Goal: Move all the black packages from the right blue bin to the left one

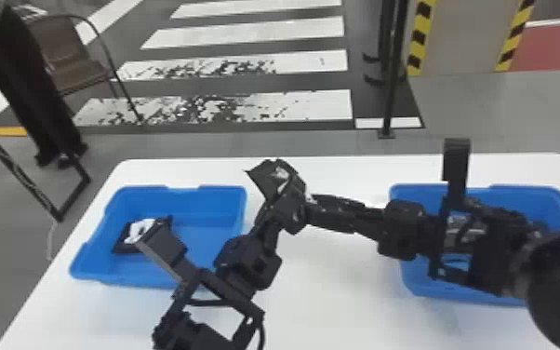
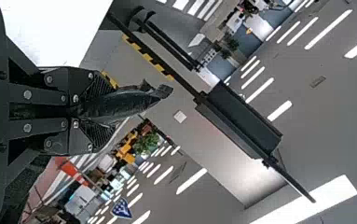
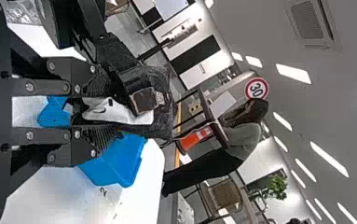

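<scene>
Above the table between the bins, a black package with a white patch [image 1: 274,179] is held up by both grippers. My left gripper [image 1: 287,207] meets it from the near side, my right gripper [image 1: 312,201] from the right. The left wrist view has the left gripper [image 2: 102,111] shut on the dark package [image 2: 125,102], seen nearly edge-on. In the right wrist view the right gripper [image 3: 94,111] is loosening on the package [image 3: 162,107]. Another black package [image 1: 123,243] lies in the left blue bin [image 1: 207,274]. My right arm hides much of the right blue bin [image 1: 409,284].
Both bins stand on the white table [image 1: 339,298], with bare tabletop between them. My left forearm crosses the left bin's front right corner. Beyond the table are a chair [image 1: 72,60] and a dark post [image 1: 388,93].
</scene>
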Robot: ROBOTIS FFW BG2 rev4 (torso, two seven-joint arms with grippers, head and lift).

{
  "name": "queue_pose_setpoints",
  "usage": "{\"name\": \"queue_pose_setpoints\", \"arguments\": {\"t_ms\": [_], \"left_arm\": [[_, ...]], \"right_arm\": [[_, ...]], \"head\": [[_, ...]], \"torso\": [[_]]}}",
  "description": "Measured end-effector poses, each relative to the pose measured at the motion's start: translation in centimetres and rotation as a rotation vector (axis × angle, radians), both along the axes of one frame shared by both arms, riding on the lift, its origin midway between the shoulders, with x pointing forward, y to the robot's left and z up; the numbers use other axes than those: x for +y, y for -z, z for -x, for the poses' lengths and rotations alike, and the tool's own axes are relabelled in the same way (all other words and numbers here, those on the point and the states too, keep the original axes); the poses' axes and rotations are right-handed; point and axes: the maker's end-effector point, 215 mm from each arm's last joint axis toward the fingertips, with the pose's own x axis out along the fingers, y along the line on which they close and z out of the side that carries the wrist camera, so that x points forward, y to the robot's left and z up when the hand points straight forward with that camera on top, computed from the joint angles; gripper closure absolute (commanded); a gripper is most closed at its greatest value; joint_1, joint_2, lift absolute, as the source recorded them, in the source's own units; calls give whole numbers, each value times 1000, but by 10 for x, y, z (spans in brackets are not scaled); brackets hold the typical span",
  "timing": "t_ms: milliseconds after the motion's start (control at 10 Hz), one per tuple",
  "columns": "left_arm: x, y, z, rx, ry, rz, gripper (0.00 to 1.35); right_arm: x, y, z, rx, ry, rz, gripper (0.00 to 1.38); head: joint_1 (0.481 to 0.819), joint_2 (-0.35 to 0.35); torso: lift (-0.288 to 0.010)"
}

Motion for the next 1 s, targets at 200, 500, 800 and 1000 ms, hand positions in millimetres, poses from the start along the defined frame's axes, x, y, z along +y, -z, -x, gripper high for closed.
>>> {"name": "queue_pose_setpoints", "arguments": {"t_ms": [200, 500, 800, 1000], "left_arm": [[54, 5, -21, -32, -126, -116, 1210], [175, 28, -59, -31, -385, -419, 1210], [245, 57, -68, 30, -510, -670, 1078], [238, 77, -64, 75, -484, -650, 133]], "right_arm": [[-20, 3, -10, 9, 52, -31, 99], [-37, 0, -24, 19, 109, -84, 116], [-40, 7, -21, 55, 115, -108, 116], [-49, 13, -21, 74, 127, -91, 111]], "head": [[695, 208], [695, 293], [695, 350], [695, 350]], "torso": [[-154], [-154], [-154], [-154]]}}
